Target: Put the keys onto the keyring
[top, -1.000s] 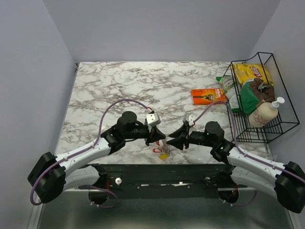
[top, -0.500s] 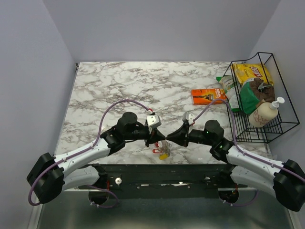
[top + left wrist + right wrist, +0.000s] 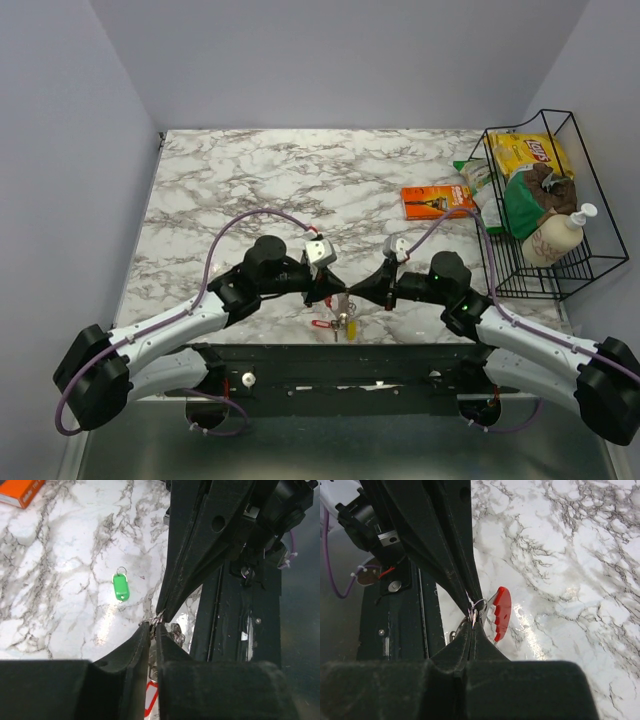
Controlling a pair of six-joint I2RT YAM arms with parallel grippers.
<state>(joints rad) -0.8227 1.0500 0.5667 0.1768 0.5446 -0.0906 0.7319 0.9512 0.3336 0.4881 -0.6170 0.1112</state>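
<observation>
My right gripper (image 3: 471, 616) is clenched on the keyring (image 3: 478, 605), with the red key (image 3: 501, 611) at its three o'clock. My left gripper (image 3: 151, 628) shows a slit at the ring; I can't tell if it grips. The green key (image 3: 120, 587) lies on the table at its eleven o'clock.

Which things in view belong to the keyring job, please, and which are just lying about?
Job: keyring, red key, green key.
Lying about: orange packet, wire basket, chip bag, lotion bottle.
</observation>
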